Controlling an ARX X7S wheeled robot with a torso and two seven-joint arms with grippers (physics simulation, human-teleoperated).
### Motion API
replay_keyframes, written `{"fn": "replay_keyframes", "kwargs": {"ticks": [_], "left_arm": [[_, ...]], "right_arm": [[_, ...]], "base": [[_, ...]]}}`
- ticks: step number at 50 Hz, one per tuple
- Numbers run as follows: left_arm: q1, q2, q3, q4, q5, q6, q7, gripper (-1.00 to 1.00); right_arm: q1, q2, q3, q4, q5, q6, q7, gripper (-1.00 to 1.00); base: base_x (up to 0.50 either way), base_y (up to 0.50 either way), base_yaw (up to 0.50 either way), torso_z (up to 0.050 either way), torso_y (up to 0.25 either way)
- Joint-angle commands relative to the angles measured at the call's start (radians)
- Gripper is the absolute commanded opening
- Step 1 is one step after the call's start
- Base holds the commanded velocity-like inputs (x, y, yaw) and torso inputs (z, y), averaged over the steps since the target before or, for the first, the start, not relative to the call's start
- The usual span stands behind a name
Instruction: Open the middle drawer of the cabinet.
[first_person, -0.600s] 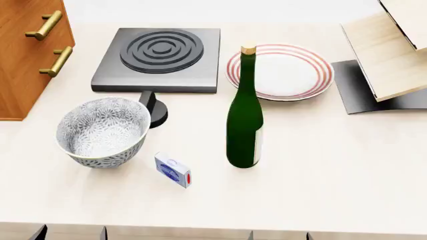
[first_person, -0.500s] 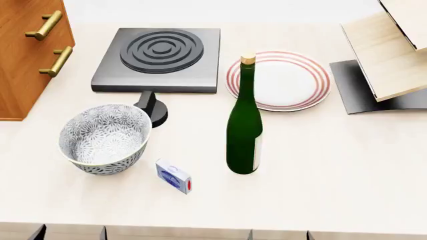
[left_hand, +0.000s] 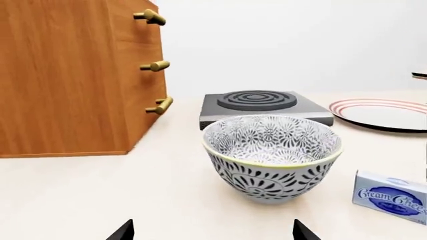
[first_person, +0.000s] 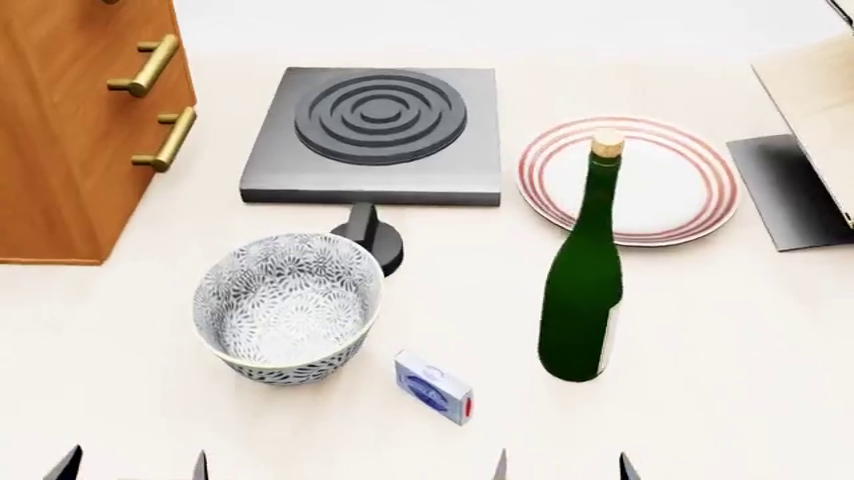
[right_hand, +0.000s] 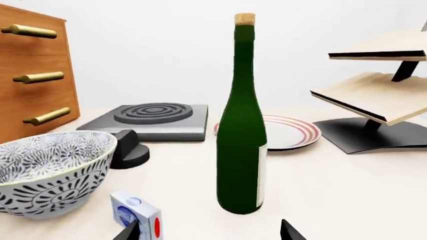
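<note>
**Both grippers low and spread, cabinet drawers shut**

While both arms sit at the near edge of the table (first_person: 747, 330), only dark fingertips of each gripper show. Left gripper (left_hand: 212, 231): fingertips set wide apart, nothing between them, facing a patterned bowl (left_hand: 272, 155). Right gripper (right_hand: 210, 231): fingertips likewise spread and empty, facing a green bottle (right_hand: 241, 125) with a cork stopper, standing upright.

Cabinet (first_person: 67, 130): an orange-brown wooden box at the far left of the table, well apart from both grippers. Middle drawer (left_hand: 148, 70): second of three stacked fronts, its brass bar handle (left_hand: 155, 65) in line with those above and below; all three fronts lie flush, so the drawer is closed.

Other items, head view: a black hotplate (first_person: 376, 130) just right of the cabinet, with a black knob (first_person: 374, 235) in front of it, next to the bowl; a red-rimmed plate (first_person: 661, 185) behind the bottle; a small blue-and-white box (first_person: 434, 388) lying between bowl and bottle; a pale wooden rack (right_hand: 373, 90) on a dark base at far right.
</note>
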Motion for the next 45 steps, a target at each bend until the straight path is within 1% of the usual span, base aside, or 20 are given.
{"fn": "replay_keyframes", "kwargs": {"ticks": [1, 2, 4, 5, 9, 10, 11, 12, 19, 22, 24, 25, 29, 30, 33, 34, 35, 37, 39, 45], "left_arm": [[0.002, -0.019, 0.024, -0.002, 0.004, 0.017, -0.029, 1.0], [0.0, -0.021, 0.027, -0.008, 0.01, 0.021, -0.033, 1.0], [-0.002, -0.023, 0.028, -0.009, 0.008, 0.021, -0.037, 1.0], [-0.002, -0.025, 0.029, -0.009, 0.009, 0.021, -0.04, 1.0], [-0.003, -0.028, 0.037, -0.012, 0.011, 0.022, -0.046, 1.0], [-0.003, -0.029, 0.039, -0.012, 0.011, 0.022, -0.047, 1.0], [-0.003, -0.03, 0.041, -0.012, 0.01, 0.023, -0.049, 1.0], [-0.003, -0.032, 0.044, -0.011, 0.013, 0.022, -0.051, 1.0], [-0.004, -0.04, 0.052, -0.01, 0.008, 0.017, -0.064, 1.0], [-0.004, -0.044, 0.056, -0.008, 0.006, 0.016, -0.068, 1.0], [-0.004, -0.046, 0.059, -0.008, 0.006, 0.018, -0.071, 1.0], [-0.005, -0.047, 0.06, -0.009, 0.005, 0.018, -0.072, 1.0], [-0.005, -0.05, 0.066, -0.01, 0.005, 0.02, -0.078, 1.0], [-0.006, -0.051, 0.068, -0.011, 0.006, 0.02, -0.079, 1.0], [-0.006, -0.054, 0.069, -0.009, 0.002, 0.02, -0.083, 1.0], [-0.007, -0.055, 0.07, -0.009, 0.0, 0.02, -0.083, 1.0], [-0.007, -0.056, 0.071, -0.009, 0.0, 0.02, -0.085, 1.0], [-0.008, -0.058, 0.072, -0.009, -0.004, 0.021, -0.086, 1.0], [-0.009, -0.059, 0.075, -0.011, -0.003, 0.021, -0.089, 1.0], [-0.01, -0.064, 0.08, -0.013, -0.007, 0.022, -0.095, 1.0]], "right_arm": [[-0.008, 0.019, -0.02, -0.022, 0.015, 0.002, 0.023, 1.0], [-0.009, 0.018, -0.014, -0.027, 0.042, -0.001, 0.014, 1.0], [-0.011, 0.025, -0.019, -0.078, 0.038, 0.045, 0.025, 1.0], [-0.011, 0.024, -0.021, -0.039, 0.038, 0.004, 0.021, 1.0], [-0.011, 0.027, -0.025, -0.025, 0.051, -0.013, 0.018, 1.0], [-0.012, 0.029, -0.027, -0.027, 0.053, -0.013, 0.018, 1.0], [-0.014, 0.034, -0.028, -0.07, 0.054, 0.028, 0.026, 1.0], [-0.012, 0.034, -0.034, -0.035, 0.027, -0.004, 0.038, 1.0], [-0.01, 0.042, -0.052, -0.025, 0.016, -0.008, 0.054, 1.0], [-0.012, 0.046, -0.053, -0.033, 0.03, -0.008, 0.053, 1.0], [-0.015, 0.052, -0.053, -0.081, 0.038, 0.027, 0.056, 1.0], [-0.018, 0.049, -0.053, -0.044, 0.047, -0.025, 0.048, 1.0], [-0.027, 0.052, -0.051, -0.039, 0.063, -0.078, 0.042, 1.0], [-0.026, 0.057, -0.054, -0.077, 0.038, -0.029, 0.064, 1.0], [-0.026, 0.056, -0.057, -0.046, 0.05, -0.063, 0.058, 1.0], [-0.025, 0.057, -0.058, -0.047, 0.05, -0.061, 0.06, 1.0], [-0.023, 0.061, -0.056, -0.087, 0.056, -0.018, 0.066, 1.0], [-0.025, 0.059, -0.06, -0.047, 0.052, -0.062, 0.066, 1.0], [-0.025, 0.064, -0.058, -0.086, 0.06, -0.025, 0.073, 1.0], [-0.027, 0.065, -0.064, -0.065, 0.065, -0.058, 0.077, 1.0]], "base": [[0.27, 0.5, 0.0, 0.0, 0.0], [0.28, 0.5, 0.0, 0.0, 0.0], [0.38, 0.4, 0.0, 0.0, 0.0], [0.45, 0.3, 0.0, 0.0, 0.0], [0.48, 0.21, 0.0, 0.0, 0.0], [0.5, 0.16, 0.0, 0.0, 0.0], [0.5, 0.16, 0.0, 0.0, 0.0], [0.5, 0.16, 0.0, 0.0, 0.0], [0.45, 0.36, 0.0, 0.0, 0.0], [0.38, 0.47, 0.0, 0.0, 0.0], [0.37, 0.46, 0.0, 0.0, 0.0], [0.42, 0.35, 0.0, 0.0, 0.0], [0.5, 0.0, 0.0, 0.0, 0.0], [0.0, 0.0, 0.0, 0.0, 0.0], [0.0, 0.0, 0.0, 0.0, 0.0], [0.0, 0.0, 0.0, 0.0, 0.0], [0.0, 0.0, 0.0, 0.0, 0.0], [0.0, 0.0, 0.0, 0.0, 0.0], [0.0, 0.0, 0.0, 0.0, 0.0], [0.0, 0.0, 0.0, 0.0, 0.0]]}}
